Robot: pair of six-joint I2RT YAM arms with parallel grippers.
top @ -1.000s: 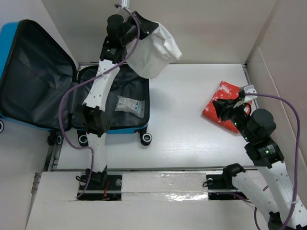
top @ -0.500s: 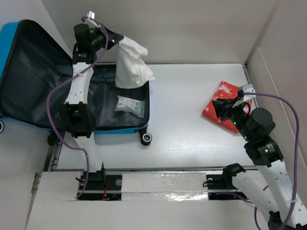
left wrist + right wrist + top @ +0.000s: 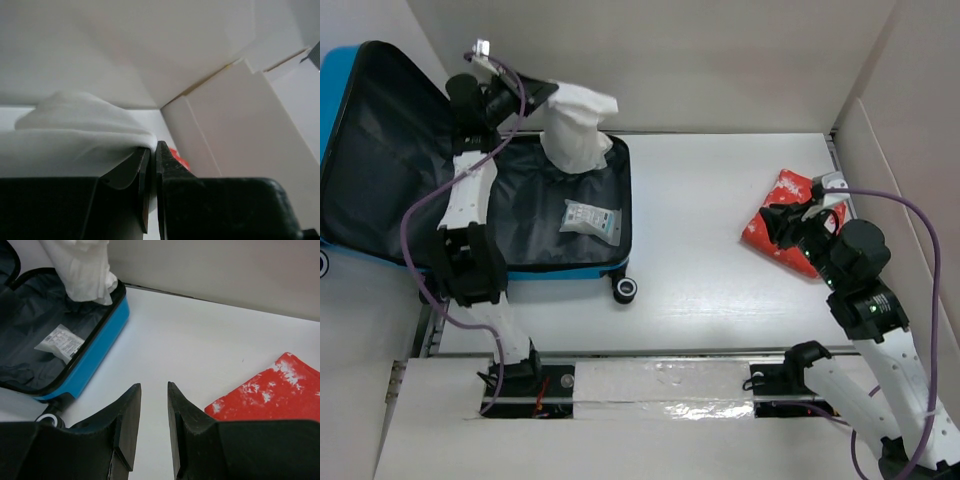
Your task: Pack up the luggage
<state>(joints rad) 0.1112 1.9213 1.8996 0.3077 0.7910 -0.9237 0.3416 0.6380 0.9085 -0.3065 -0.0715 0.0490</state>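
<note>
1. While the luggage (image 3: 570,270) lies open at the left of the desk (image 3: 720,290), its grey-lined base flat and its lid tipped back to the left, the left end effector (image 3: 535,95) pinches a white cloth (image 3: 575,130) between nearly closed jaws
2. That cloth hangs over the far edge of the base half, its lower end near the rim
3. A small clear packet (image 3: 590,218) lies on the base lining
4. The right end effector (image 3: 154,385), jaws narrowly apart and holding nothing, hovers just beside a red white-speckled package (image 3: 785,200) on the right of the desk, well apart from the luggage
</note>
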